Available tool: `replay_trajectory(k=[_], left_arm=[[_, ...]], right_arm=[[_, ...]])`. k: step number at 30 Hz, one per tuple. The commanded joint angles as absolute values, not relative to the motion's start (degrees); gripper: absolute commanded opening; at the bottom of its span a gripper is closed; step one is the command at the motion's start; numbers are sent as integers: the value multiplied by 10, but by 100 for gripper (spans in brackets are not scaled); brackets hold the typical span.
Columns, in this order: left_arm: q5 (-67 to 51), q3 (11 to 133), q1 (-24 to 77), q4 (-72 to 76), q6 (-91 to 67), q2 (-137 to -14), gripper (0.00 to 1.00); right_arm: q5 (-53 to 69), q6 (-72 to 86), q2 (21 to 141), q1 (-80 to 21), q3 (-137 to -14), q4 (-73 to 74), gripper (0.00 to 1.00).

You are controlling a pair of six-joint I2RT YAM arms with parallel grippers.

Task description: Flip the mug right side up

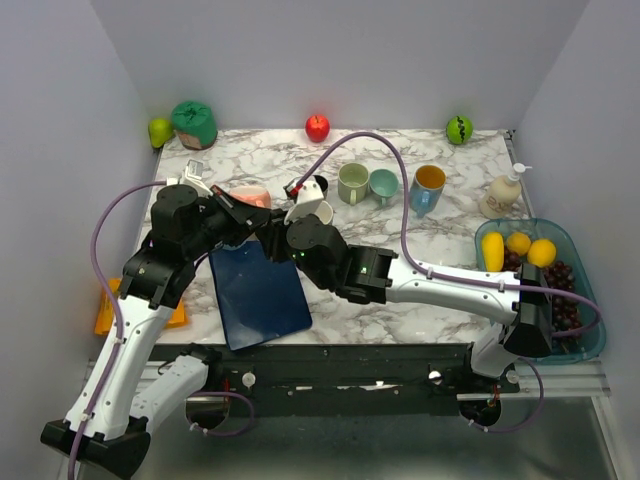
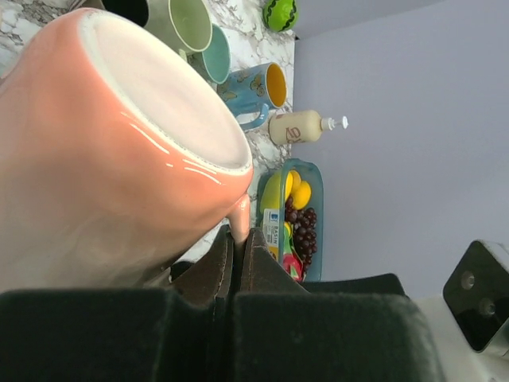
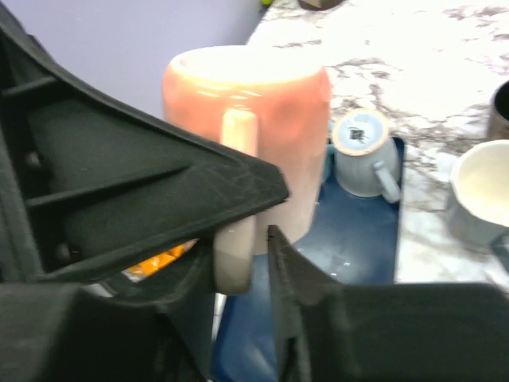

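**Pink mug bottom up, both sets of fingers at its handle**

The pink mug [image 3: 270, 111] is held well above the left-centre of the marble surface [image 1: 440, 290], over the far end of a dark blue mat [image 1: 258, 295]. Its pale, closed base points upward in the right wrist view, so it is upside down. Its rim hangs well clear of the mat.

The left fingers [image 2: 208, 274] are pressed tight together, with the end of the mug's handle pinched between them. The mug's base fills only a small part of that view.

The right fingers [image 3: 302, 310] stand narrowly apart on either side of the lower part of the same handle. One finger lies against the handle and a thin gap shows beside the other, so there is no firm clamp.

Just beyond the pink mug, a small pale mug [image 3: 362, 155] stands bottom up on the mat, and a white mug [image 1: 314, 212] stands upright nearby.

Further right along the surface are a green mug [image 1: 352, 183], a teal mug [image 1: 383, 186] and a blue mug [image 1: 428, 188] with an orange inside, all mouth up. Past them is a soap bottle [image 1: 503, 194]. A blue tray [image 1: 575, 238] of fruit lies at the right edge.
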State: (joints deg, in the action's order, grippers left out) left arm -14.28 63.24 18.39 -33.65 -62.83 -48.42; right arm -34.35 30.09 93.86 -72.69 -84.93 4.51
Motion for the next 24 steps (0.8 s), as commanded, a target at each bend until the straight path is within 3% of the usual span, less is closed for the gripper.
replay_trajectory(k=[1, 7, 12, 16, 18, 24], left_arm=[[-178, 629, 190, -352, -628, -456, 0], [-192, 629, 190, -355, -628, -459, 0], [-192, 628, 190, -359, -628, -456, 0], [-197, 621, 190, -362, -621, -455, 0], [-195, 614, 190, -362, -615, -454, 0], [-195, 597, 190, -360, -586, -454, 24]], right_arm=[[-454, 281, 939, -708, -869, 29, 43], [-455, 256, 947, -708, -882, 5, 45], [-433, 239, 945, -704, -864, -49, 27], [-403, 234, 929, -697, -840, -83, 1], [-382, 245, 913, -690, -834, -73, 1], [-317, 339, 868, -663, -827, 38, 1]])
